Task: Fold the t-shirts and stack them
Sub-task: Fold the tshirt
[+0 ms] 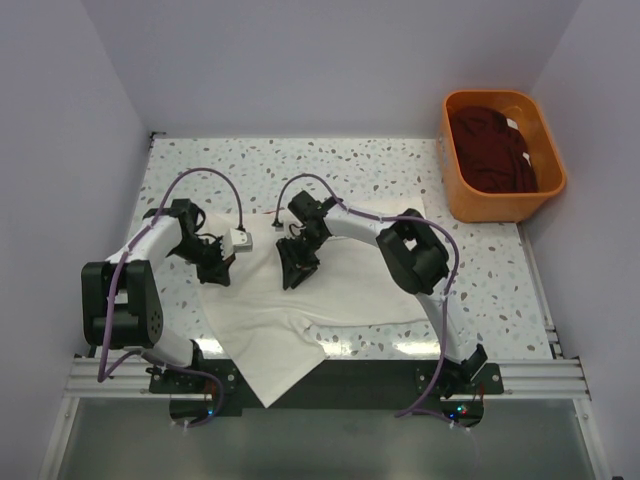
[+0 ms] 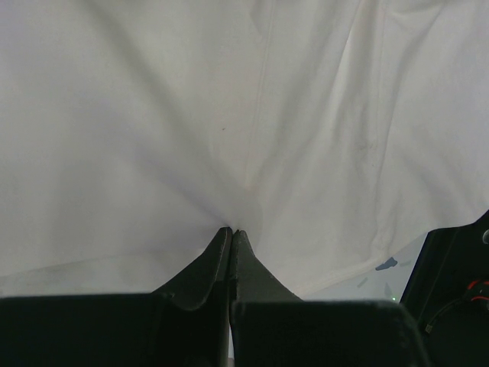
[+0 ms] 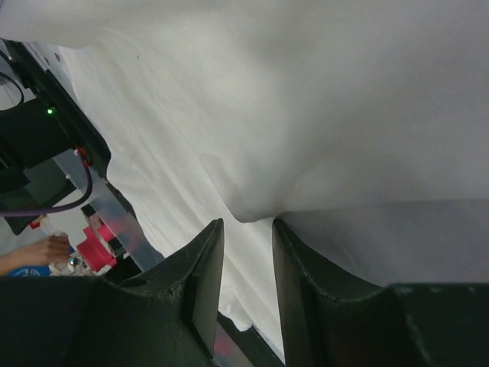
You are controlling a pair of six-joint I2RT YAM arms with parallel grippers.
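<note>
Speckled table (image 1: 350,165): cream t-shirt (image 1: 340,290) spread, L gripper (image 2: 231,231) pinching cloth.

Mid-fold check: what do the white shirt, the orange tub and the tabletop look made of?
The white shirt: soft matte cloth, probably cotton knit; it creases and drapes off the edge. The orange tub: likely moulded plastic, smooth rigid walls. The tabletop: speckled terrazzo look, possibly laminate.

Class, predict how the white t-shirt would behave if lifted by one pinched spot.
Probably floppy: the white t-shirt puckers toward the shut left gripper pinching it. Likely to sag when lifted, since one corner hangs past the table edge.
</note>
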